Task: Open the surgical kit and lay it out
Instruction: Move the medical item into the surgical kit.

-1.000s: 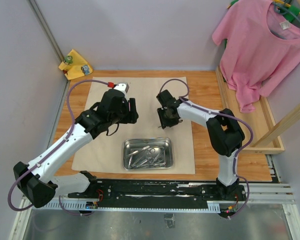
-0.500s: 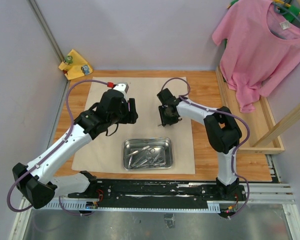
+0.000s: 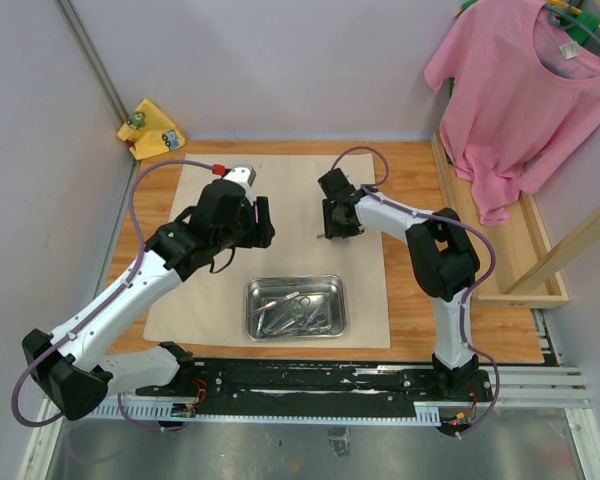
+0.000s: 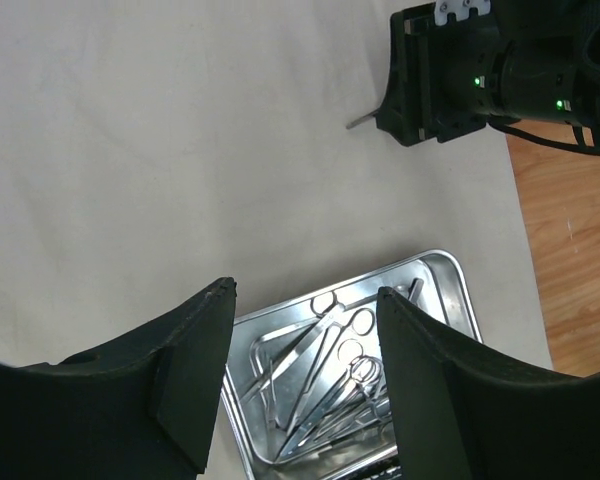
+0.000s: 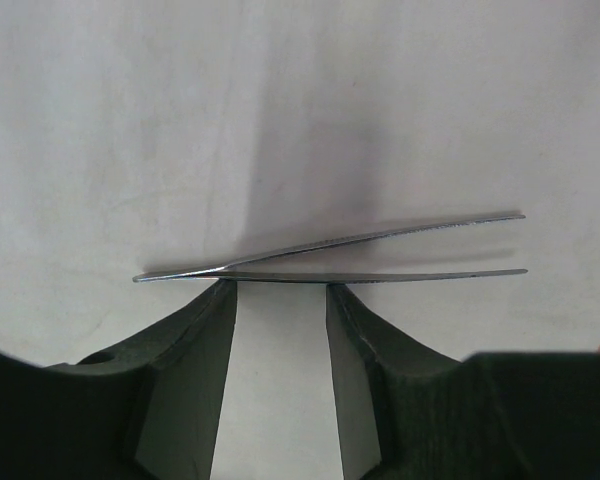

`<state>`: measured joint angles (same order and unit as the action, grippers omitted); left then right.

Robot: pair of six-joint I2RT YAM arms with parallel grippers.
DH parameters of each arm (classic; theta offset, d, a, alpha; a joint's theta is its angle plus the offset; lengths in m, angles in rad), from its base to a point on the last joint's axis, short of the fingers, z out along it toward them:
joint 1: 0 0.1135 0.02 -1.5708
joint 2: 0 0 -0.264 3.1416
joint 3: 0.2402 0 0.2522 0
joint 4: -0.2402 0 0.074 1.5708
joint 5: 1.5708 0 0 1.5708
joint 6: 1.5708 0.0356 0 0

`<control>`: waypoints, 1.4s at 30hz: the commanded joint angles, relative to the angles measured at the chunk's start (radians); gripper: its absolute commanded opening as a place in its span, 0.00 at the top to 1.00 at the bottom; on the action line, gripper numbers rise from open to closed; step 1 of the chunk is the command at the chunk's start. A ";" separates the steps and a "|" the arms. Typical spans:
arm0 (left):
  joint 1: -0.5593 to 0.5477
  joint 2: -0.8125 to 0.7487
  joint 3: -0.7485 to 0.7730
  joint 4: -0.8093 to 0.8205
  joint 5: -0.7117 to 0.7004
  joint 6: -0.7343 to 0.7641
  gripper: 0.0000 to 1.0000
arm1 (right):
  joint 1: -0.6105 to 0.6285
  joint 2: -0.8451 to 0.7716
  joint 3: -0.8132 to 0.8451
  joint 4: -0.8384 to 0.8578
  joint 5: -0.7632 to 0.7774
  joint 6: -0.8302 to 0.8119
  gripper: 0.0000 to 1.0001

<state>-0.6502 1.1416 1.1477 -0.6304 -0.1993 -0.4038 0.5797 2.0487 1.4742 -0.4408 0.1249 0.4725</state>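
Note:
The beige cloth wrap (image 3: 290,185) lies spread flat on the table. The steel tray (image 3: 296,282) sits on its near part and holds several ring-handled forceps (image 4: 340,350) and tweezers. My right gripper (image 3: 331,228) is low over the cloth, jaws open. One slim pair of tweezers (image 5: 400,273) lies flat on the cloth across its fingertips (image 5: 220,300). The tweezers' tip pokes out beside that gripper in the left wrist view (image 4: 360,121). My left gripper (image 3: 263,222) is open and empty, above the cloth, left of the right gripper and beyond the tray.
A small yellow cloth (image 3: 152,128) lies in the far left corner. A pink T-shirt (image 3: 525,85) hangs at the far right over a wooden frame (image 3: 540,250). Bare wooden tabletop (image 3: 420,300) shows right of the cloth.
My right gripper has moved a little toward the far side of the cloth. The left arm has hardly moved.

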 commanded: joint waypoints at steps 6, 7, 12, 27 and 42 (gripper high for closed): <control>0.001 -0.025 -0.003 0.005 -0.025 0.026 0.37 | -0.084 0.113 0.123 0.020 0.042 0.010 0.57; 0.001 -0.021 -0.003 0.007 -0.026 0.029 0.37 | -0.090 0.123 0.140 0.020 0.042 0.011 0.57; 0.001 -0.004 -0.002 0.011 -0.029 0.035 0.37 | -0.120 0.196 0.254 0.025 0.030 0.000 0.56; 0.012 0.046 -0.027 0.054 -0.023 0.038 0.36 | -0.168 0.341 0.457 0.102 -0.014 -0.005 0.54; -0.003 0.015 -0.064 -0.055 0.075 0.020 0.26 | -0.155 -0.118 0.081 0.280 -0.145 -0.029 0.39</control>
<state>-0.6430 1.1862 1.0973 -0.6338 -0.1665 -0.3756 0.4267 2.1197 1.6165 -0.2283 0.0227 0.4595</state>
